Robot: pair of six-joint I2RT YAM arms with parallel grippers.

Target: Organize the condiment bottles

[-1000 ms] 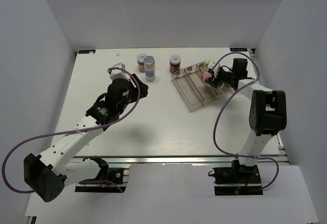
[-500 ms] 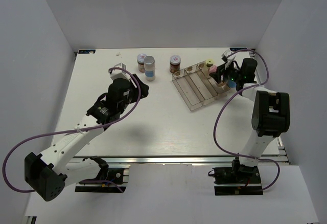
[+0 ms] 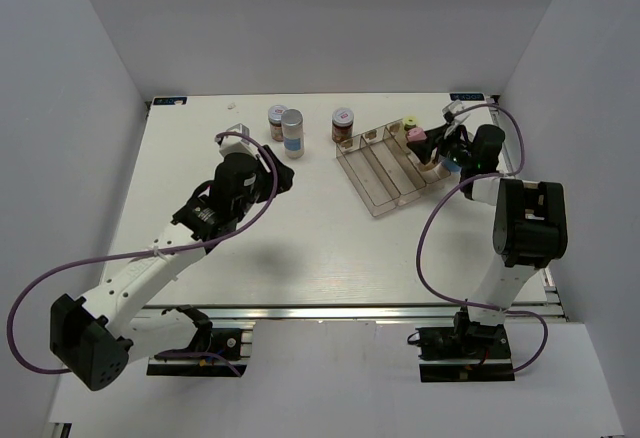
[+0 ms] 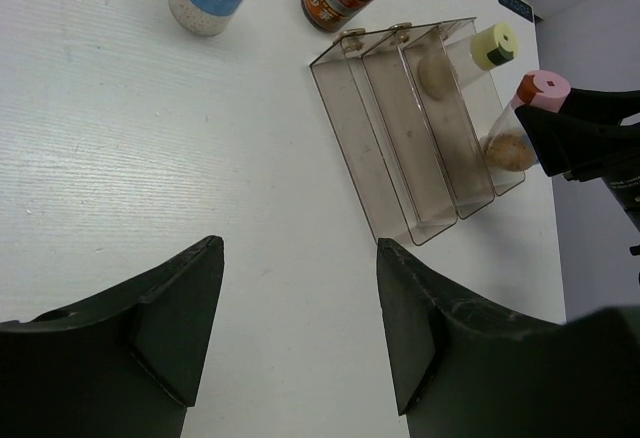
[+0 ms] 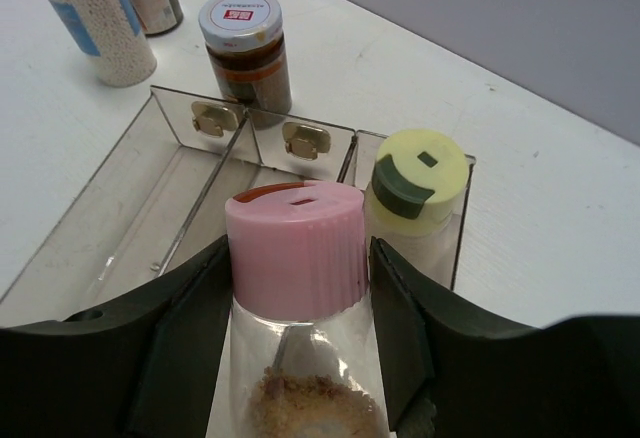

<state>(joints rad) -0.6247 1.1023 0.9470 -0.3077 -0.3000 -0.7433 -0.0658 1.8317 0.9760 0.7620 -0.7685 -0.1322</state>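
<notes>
The right gripper (image 5: 296, 358) is clamped on the pink-capped bottle (image 5: 295, 248), whose base appears to sit in the outermost compartment of the clear three-compartment tray (image 5: 120, 213), at about 2 o'clock on the tabletop (image 3: 300, 238). The yellow-green-capped bottle (image 5: 420, 173) stands in the same compartment, just beside it at 1 o'clock. The left gripper (image 4: 300, 328) hangs open and empty over bare tabletop near the middle.

The pink-capped bottle leans in the left wrist view. If let go at that angle it could topple against its neighbour or ride up on the thin divider. The gripper's fingers (image 5: 190, 328) sit well above the tray walls, so a careful withdrawal should not snag one and drag the light tray askew.

Three bottles wait outside the tray at 12 o'clock: the silver-capped bottle (image 3: 292, 133) with a blue label, and two brown jars (image 3: 343, 125) with orange bands. The nearer jar's lid carries a small red label. Its lettering, like all other print, is too small to read.
</notes>
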